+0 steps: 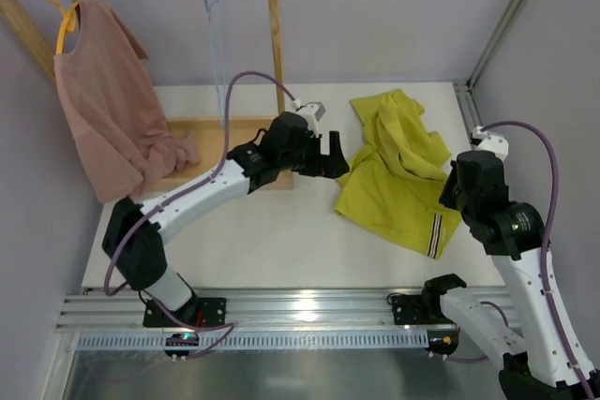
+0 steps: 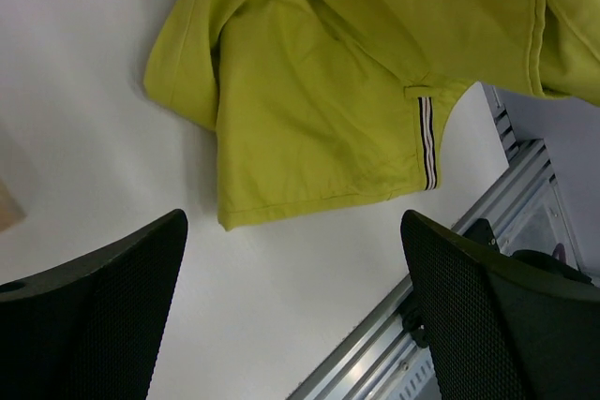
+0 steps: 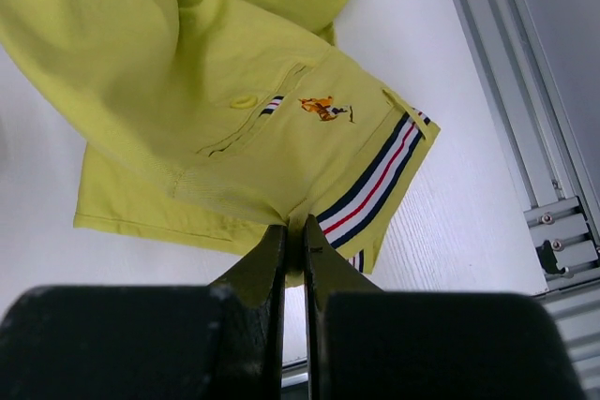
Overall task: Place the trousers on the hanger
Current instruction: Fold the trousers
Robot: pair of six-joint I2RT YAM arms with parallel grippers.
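Note:
The yellow-green trousers (image 1: 398, 170) lie crumpled on the white table at the right, with the striped waistband trim towards the near right corner. In the right wrist view my right gripper (image 3: 295, 231) is shut on the waistband edge of the trousers (image 3: 216, 91), next to the striped trim. In the top view that right gripper (image 1: 457, 196) sits at the cloth's right edge. My left gripper (image 1: 333, 161) hovers open just left of the trousers (image 2: 319, 110), and nothing lies between its fingers (image 2: 122, 306). The light-blue hanger (image 1: 216, 35) hangs bare from the wooden rail.
A dusty-pink T-shirt (image 1: 112, 119) hangs on a yellow hanger (image 1: 61, 21) at the rail's left end. The wooden rack's post (image 1: 274, 53) and base board (image 1: 225, 133) stand behind my left arm. Aluminium rails run along the near edge (image 1: 300, 311) and the right edge (image 1: 466, 105).

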